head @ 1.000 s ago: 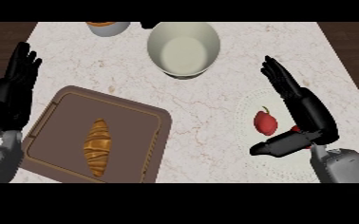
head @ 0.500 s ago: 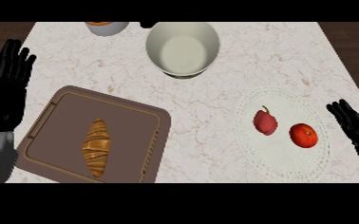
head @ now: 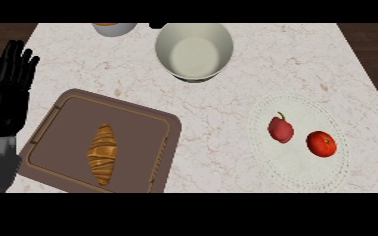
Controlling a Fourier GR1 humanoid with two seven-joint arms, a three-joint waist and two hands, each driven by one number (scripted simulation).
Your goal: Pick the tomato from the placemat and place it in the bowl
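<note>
Tomato (head: 321,144) lying on the right part of the round white placemat (head: 295,172), just beside a dark-red pepper (head: 280,129) on its left. Well apart, farther up the marble counter (head: 221,110), the cream bowl (head: 194,55). Farther left, croissant (head: 103,154) on a brown tray (head: 70,125). At the left edge, left hand (head: 15,87) resting, fingers straight and released, grasping nothing.

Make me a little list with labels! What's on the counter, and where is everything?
tomato: on the placemat, not picked yet
red item: has a stem, lies left of the tomato without touching it
bowl: empty, upper middle of the counter
croissant: on the brown tray, lower left
small dish: at the top edge, something orange inside
left hand: open, resting at the left edge
right hand: not in view
</note>
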